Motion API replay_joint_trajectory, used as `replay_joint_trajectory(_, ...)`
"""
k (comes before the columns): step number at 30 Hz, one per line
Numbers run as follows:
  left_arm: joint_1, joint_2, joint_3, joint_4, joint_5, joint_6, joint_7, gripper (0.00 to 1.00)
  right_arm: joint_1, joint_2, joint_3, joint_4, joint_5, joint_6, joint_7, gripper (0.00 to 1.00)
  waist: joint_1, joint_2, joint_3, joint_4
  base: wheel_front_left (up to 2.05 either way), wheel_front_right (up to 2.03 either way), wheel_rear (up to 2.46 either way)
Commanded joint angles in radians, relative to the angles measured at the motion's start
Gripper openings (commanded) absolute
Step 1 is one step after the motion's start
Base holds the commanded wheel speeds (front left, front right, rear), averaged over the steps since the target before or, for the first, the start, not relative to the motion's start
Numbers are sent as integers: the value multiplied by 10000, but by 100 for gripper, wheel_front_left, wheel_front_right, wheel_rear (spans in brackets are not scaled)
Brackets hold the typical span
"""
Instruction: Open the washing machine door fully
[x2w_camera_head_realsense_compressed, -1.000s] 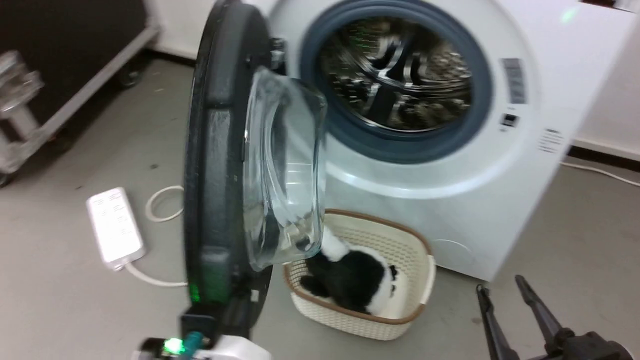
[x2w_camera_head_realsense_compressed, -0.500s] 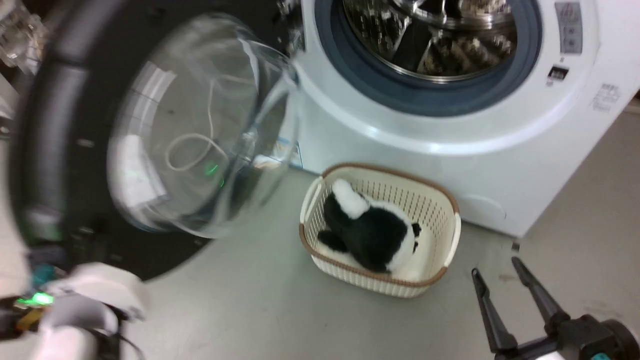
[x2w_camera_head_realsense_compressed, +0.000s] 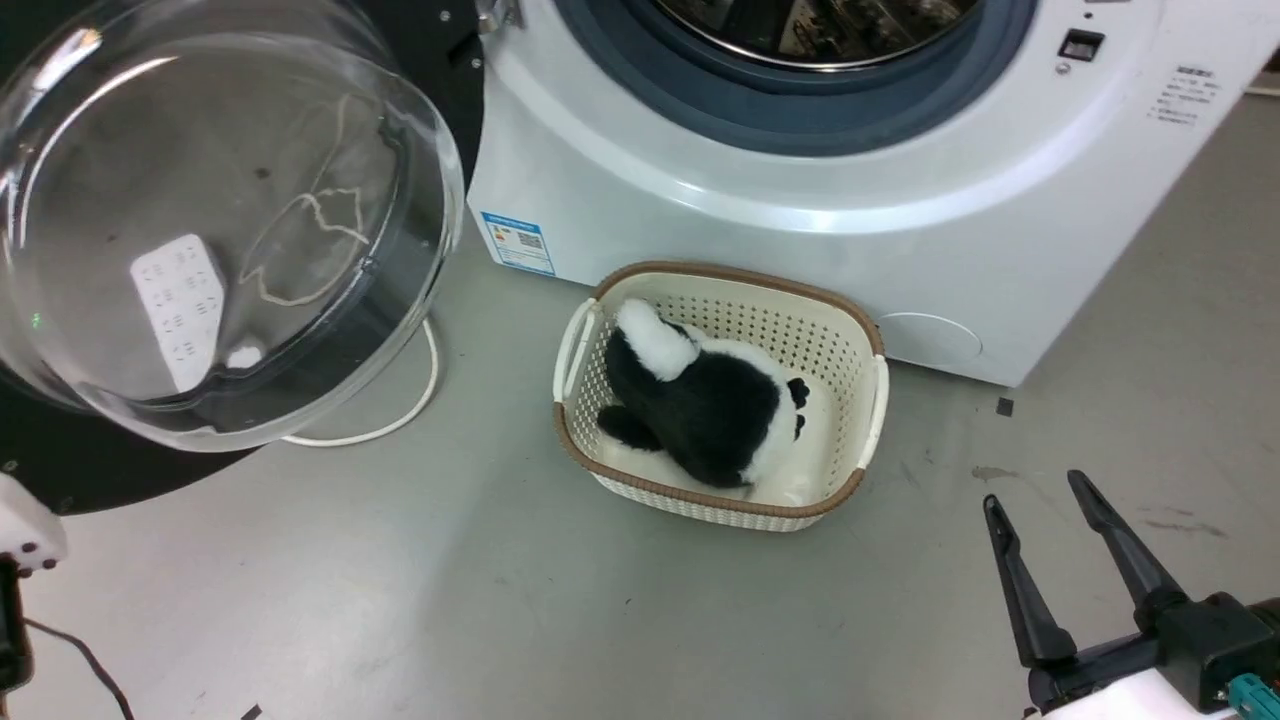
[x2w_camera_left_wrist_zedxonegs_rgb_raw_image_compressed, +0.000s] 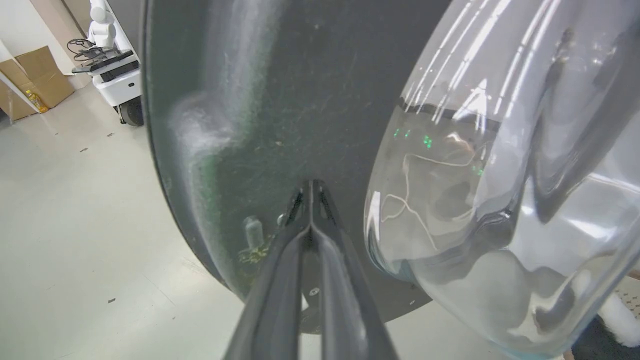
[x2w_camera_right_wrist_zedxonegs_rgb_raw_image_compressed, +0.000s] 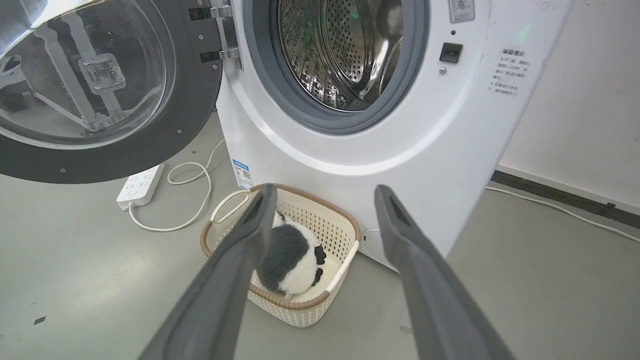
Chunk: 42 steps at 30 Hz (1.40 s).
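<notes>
Pinched shut and empty, the left gripper (x2w_camera_left_wrist_zedxonegs_rgb_raw_image_compressed: 310, 186) pushes the washing machine door (x2w_camera_left_wrist_zedxonegs_rgb_raw_image_compressed: 280, 100) wide; next, one small nudge.

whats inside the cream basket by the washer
A black and white plush toy lies in the basket, covering most of its floor. Whatever may sit under the toy is hidden.

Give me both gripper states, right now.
Left gripper: closed, nothing seen between its fingers, tips close up to the washing machine door.
Right gripper: open, holding nothing.
</notes>
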Motion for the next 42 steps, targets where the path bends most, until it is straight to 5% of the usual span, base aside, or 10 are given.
replay_joint_trajectory(1, -124, 41, 48, 76, -65, -15, -82, 0, -79, -55, -12, -84, 83, -9, 9, 100, -2, 0, 11, -22, 0, 0, 0)
replay_joint_trajectory(10, 272, -343, -214, -43, 73, -190, -1173, 0, -65, 121, -160, 171, 153, -9, -147, 100, -2, 0, -553, -156, 0, 0, 0)
replay_joint_trajectory(17, 938, -873, -946, -2381, 860, -161, -2000, 0, 18, 304, -325, 350, -86, -9, -396, 100, -2, 0, -1469, -380, 0, 0, 0)
replay_joint_trajectory(25, 2032, -1805, -2260, -4600, 1382, 135, -1748, 0, 162, 540, -537, 382, -341, -9, -590, 100, -2, 0, -2496, -1038, 0, 0, 0)
replay_joint_trajectory(36, 3326, -2958, -3830, -4479, 1639, 258, -1831, 0, 487, 721, -455, 523, -390, -9, -677, 100, -2, 0, -2754, -1912, 0, 0, 0)
replay_joint_trajectory(37, 3367, -3021, -3976, -4373, 1713, 265, -1838, 41, 514, 730, -446, 549, -381, -9, -682, 100, -2, 0, -2759, -1960, 0, 0, 0)
replay_joint_trajectory(38, 3412, -3075, -4123, -4250, 1775, 260, -1825, 95, 542, 739, -446, 574, -371, -9, -686, 100, -2, 0, -2761, -1998, 0, 0, 0)
replay_joint_trajectory(42, 3551, -3246, -4598, -3745, 1927, 196, -1796, 100, 602, 767, -459, 673, -321, -9, -700, 100, -2, 0, -2750, -2133, 0, 0, 0)
